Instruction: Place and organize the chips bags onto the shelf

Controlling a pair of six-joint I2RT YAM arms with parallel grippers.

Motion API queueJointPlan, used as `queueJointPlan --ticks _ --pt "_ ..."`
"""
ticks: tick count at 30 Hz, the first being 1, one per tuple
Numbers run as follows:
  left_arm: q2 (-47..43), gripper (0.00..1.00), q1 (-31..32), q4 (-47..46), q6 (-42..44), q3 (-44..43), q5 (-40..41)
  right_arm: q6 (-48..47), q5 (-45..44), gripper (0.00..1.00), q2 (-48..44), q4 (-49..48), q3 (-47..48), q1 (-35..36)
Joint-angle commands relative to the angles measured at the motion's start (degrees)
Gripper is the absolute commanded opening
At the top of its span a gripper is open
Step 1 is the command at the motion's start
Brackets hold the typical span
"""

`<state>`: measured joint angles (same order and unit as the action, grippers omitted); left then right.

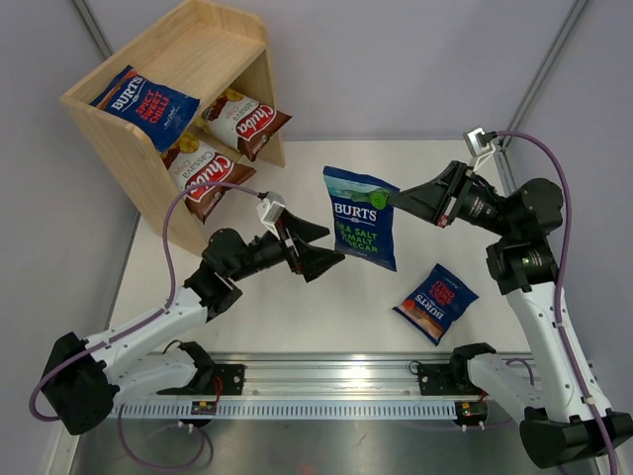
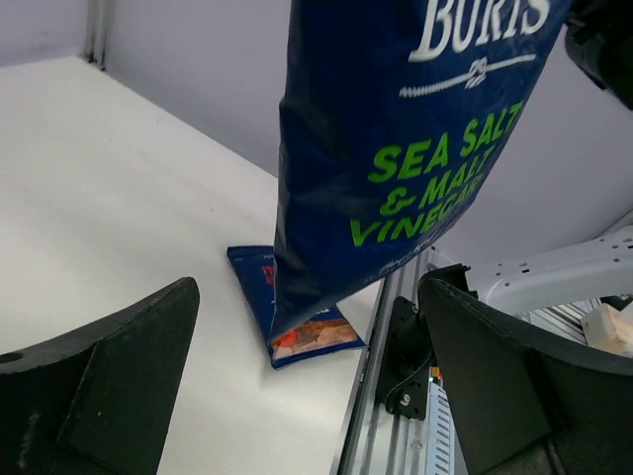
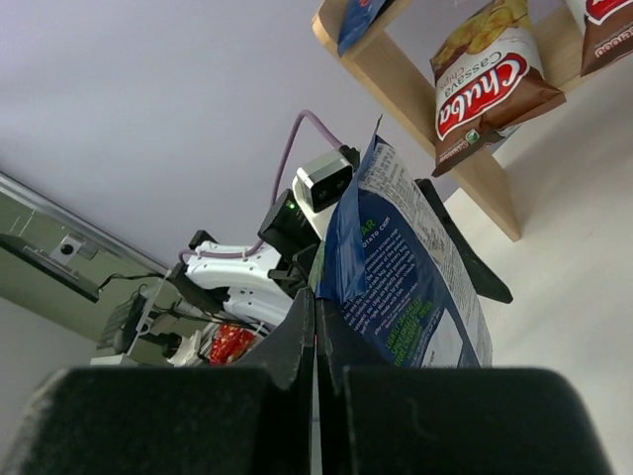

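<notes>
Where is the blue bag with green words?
The blue bag hangs in mid-air, center of the top view, its top corner pinched by the right hand, the open left hand beside it.

A robotics lab cell: grey partition walls (image 1: 396, 59) enclose a white worktop (image 1: 326, 307); a cabled left arm (image 1: 148, 332) and right arm (image 1: 549, 327) are bolted to an aluminium rail (image 1: 336, 381).

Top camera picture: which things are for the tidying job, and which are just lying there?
For the job:
shelf
Chuba bags on its lower level
spicy Burts bag on its upper level
sea-salt Burts bag in right gripper
red-label Burts bag on table

Just there:
nothing loose, only rail and cables
</notes>
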<state>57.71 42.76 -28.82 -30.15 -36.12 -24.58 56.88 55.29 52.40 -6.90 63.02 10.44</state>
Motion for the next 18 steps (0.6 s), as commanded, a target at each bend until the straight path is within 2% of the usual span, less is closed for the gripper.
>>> queueJointPlan --ticks 1,9,13,15,16,18 --pt "1.8 0.99 0.5 -11.9 2.3 -3.2 -4.9 3.4 3.0 0.00 -1.2 -3.4 3.1 0.6" --pt "7.1 0.99 3.4 -18.8 0.9 -6.4 -8.0 7.6 4.2 0.00 -2.0 -7.0 2.8 0.6" --pt "9.1 0.97 4.6 -27.4 -1.7 -6.2 -8.6 8.5 4.2 0.00 -1.6 -8.2 1.3 0.6" --pt "9.5 0.83 5.0 -28.9 -2.7 -6.2 -9.3 8.3 4.2 0.00 -1.7 -8.1 0.4 0.6" --pt "9.4 0.70 5.1 -29.1 -2.9 -6.3 -9.2 7.1 4.0 0.00 -1.9 -7.6 0.3 0.6" --pt "8.7 0.57 5.3 -29.0 -2.9 -5.5 -9.0 5.1 3.2 0.00 -2.2 -3.9 0.9 0.5"
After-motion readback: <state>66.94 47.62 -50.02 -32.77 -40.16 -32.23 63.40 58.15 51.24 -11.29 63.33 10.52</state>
